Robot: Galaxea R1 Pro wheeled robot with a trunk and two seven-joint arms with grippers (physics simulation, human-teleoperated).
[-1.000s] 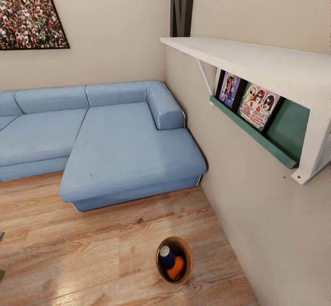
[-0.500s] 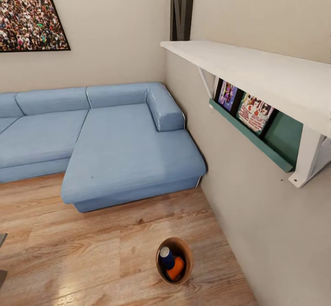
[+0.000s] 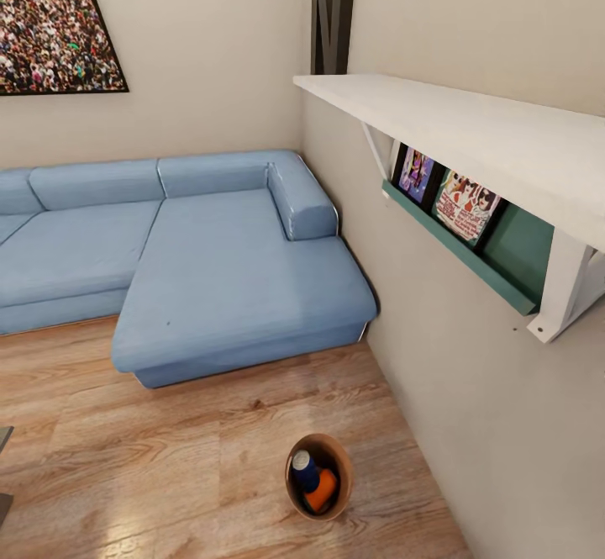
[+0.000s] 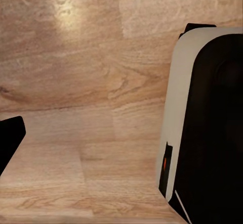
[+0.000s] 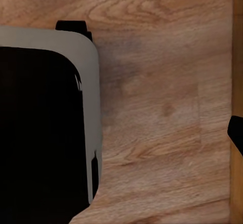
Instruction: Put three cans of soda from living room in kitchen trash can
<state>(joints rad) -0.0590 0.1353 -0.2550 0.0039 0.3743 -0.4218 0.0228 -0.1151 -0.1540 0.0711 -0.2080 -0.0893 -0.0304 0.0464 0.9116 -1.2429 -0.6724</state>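
The tash can (image 3: 343,461), a small round brown bin, stands on the wood floor of the living room, close to the right wall and in front of the sofa. Inside it lean a dark blue can of soda (image 3: 305,472) with a pale top and an orange can of soda (image 3: 323,489). In the left wrist view one dark fingertip (image 4: 9,139) sits at the picture's edge over bare floor. The right wrist view likewise has one dark fingertip (image 5: 236,133) at its edge. Nothing is between the fingers of either gripper.
A big light-blue corner sofa (image 3: 210,265) fills the far corner under a crowd photo (image 3: 50,21). A white wall shelf (image 3: 470,130) with pictures juts out from the right wall. My white-and-black base (image 4: 207,123) shows beside each gripper. Wood floor (image 3: 151,458) lies open between sofa and bin.
The head view shifted slightly a second ago, so the camera moved a little. The bin, the cans and the sofa have stayed where they were.
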